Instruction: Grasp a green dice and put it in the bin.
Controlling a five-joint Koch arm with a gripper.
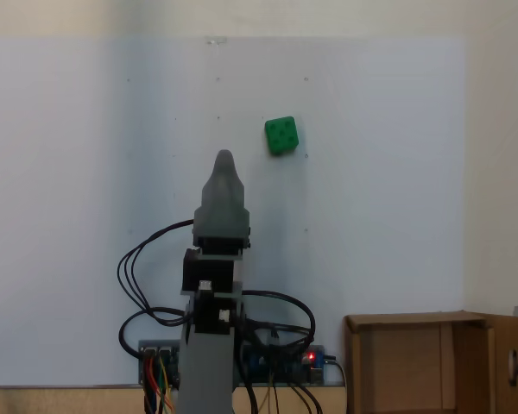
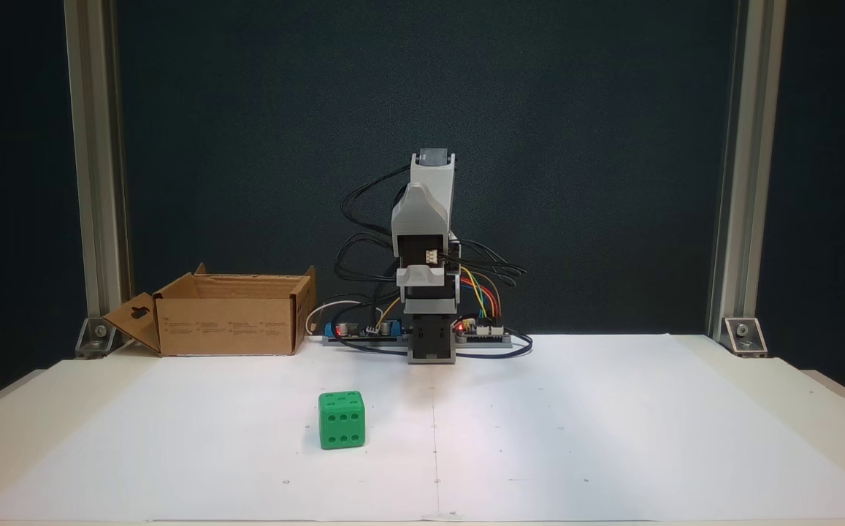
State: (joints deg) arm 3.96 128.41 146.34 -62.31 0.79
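The arm is folded up over its base, with the gripper (image 1: 224, 159) raised well clear of the sheet and nothing between its tips. The jaws are partly parted.

The step in hand looks like the reach, with no contact made yet. To do it well, the arm should swing a little toward the dice (image 1: 281, 135), which lies beyond the gripper and to its right in a fixed view looking from behind the arm. The jaws should be spread wider than the cube before coming down. A descent from straight above, with the fingers set against two opposite flat faces rather than across corners, would likely hold best, since the rounded edges could let it slip or roll. The dice sits slightly turned on the sheet, so the wrist may need a matching twist.

The dice (image 2: 342, 418) is a small, bright green cube with rounded edges and darker pips, resting alone on the white sheet (image 2: 575, 438) in front of the arm. The bin (image 2: 228, 321), an open brown cardboard box with raised flaps, stands beside the arm's base, well apart from the dice.
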